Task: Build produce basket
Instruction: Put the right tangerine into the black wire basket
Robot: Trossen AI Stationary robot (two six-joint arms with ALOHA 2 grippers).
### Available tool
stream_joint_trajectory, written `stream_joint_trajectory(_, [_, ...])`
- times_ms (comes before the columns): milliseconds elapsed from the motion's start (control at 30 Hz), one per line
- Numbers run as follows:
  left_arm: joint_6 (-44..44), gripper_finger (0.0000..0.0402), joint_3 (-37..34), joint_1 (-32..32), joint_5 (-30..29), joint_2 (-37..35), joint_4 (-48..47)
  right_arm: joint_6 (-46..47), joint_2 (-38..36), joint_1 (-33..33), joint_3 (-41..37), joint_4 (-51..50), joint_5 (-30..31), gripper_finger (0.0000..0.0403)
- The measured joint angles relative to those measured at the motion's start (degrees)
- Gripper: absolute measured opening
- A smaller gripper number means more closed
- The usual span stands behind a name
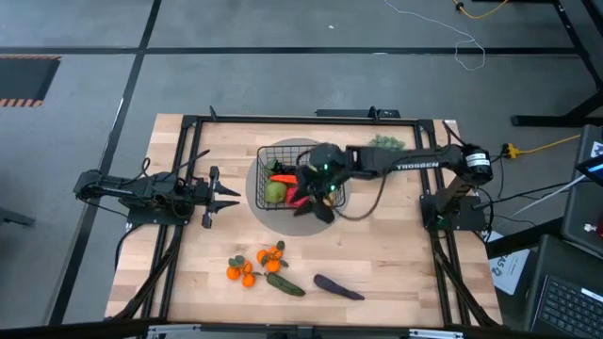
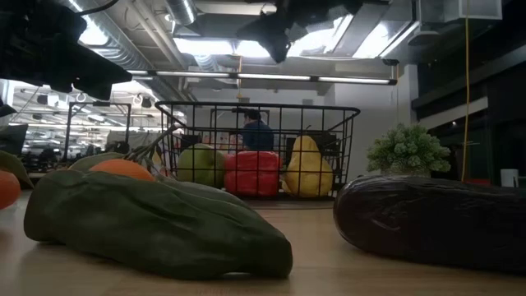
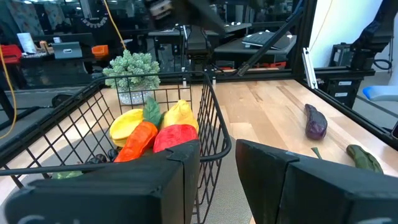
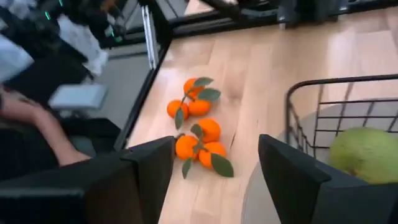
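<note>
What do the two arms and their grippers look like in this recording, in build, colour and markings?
Both arms are dark, jointed and slim. The right arm carries white TROSSEN lettering, green lights near its wrist and a dark cable looping below it. The right gripper and the left gripper each have two broad, blocky black fingers.

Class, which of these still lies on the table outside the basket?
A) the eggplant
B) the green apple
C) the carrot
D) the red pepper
A: the eggplant lies on the bare table near its front edge, well apart from the basket.
</note>
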Motion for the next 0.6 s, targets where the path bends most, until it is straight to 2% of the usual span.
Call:
stream_joint_trajectory(100, [0.00, 0.0094, 0.00, 0.01, 0.00, -0.01, 0.00, -3.44, 1.11, 3.93, 0.00, 0.13, 4.80, 0.0220])
stream_joint_trajectory(267, [0.00, 0.0094, 0.00, 0.02, 0.00, 0.00, 0.00, -11.27, 5.82, 9.60, 0.00, 0.40, 16.20, 0.0220])
stream_joint_trajectory(400, [0.00, 0.0094, 0.00, 0.02, 0.00, -0.01, 0.00, -16.40, 10.49, 11.64, -0.05, 0.18, 17.44, 0.0220])
stream_joint_trajectory(600, [0.00, 0.0094, 0.00, 0.02, 0.00, 0.00, 0.00, -16.55, 15.62, 11.69, 3.53, 0.39, 18.80, 0.0220])
